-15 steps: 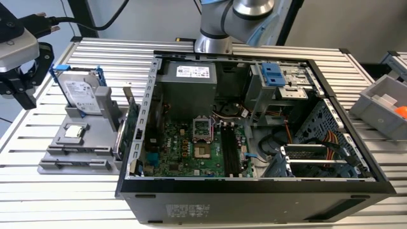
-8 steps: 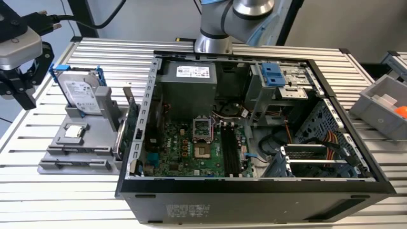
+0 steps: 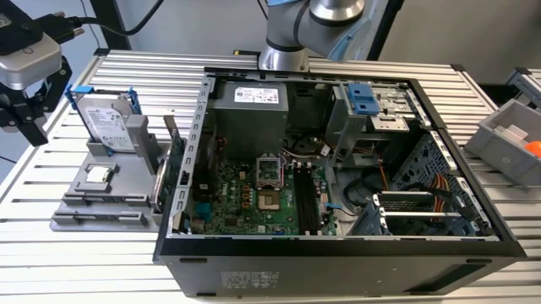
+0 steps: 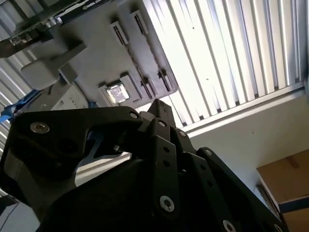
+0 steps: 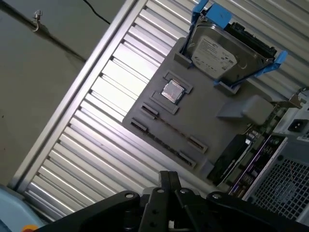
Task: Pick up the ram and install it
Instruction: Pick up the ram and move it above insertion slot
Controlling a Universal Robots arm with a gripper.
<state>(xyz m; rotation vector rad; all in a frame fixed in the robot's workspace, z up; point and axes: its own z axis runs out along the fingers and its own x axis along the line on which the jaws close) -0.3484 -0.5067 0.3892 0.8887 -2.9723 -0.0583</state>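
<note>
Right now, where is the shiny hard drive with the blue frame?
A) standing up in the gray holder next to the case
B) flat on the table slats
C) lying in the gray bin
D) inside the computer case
A: the hard drive stands on edge in the gray holder, on the exterior view's left of the open computer case, and the small square chip lies in the same holder.

Ram (image 5: 173, 127): in the first wrist view it presents edge-on as a thin, straight, dark reddish strip. It sits lengthwise in a groove of the grey holder (image 5: 207, 113), spanning between two end clips, in the row nearer the square silver chip (image 5: 172, 91). Board colour and chips cannot be made out.
</note>
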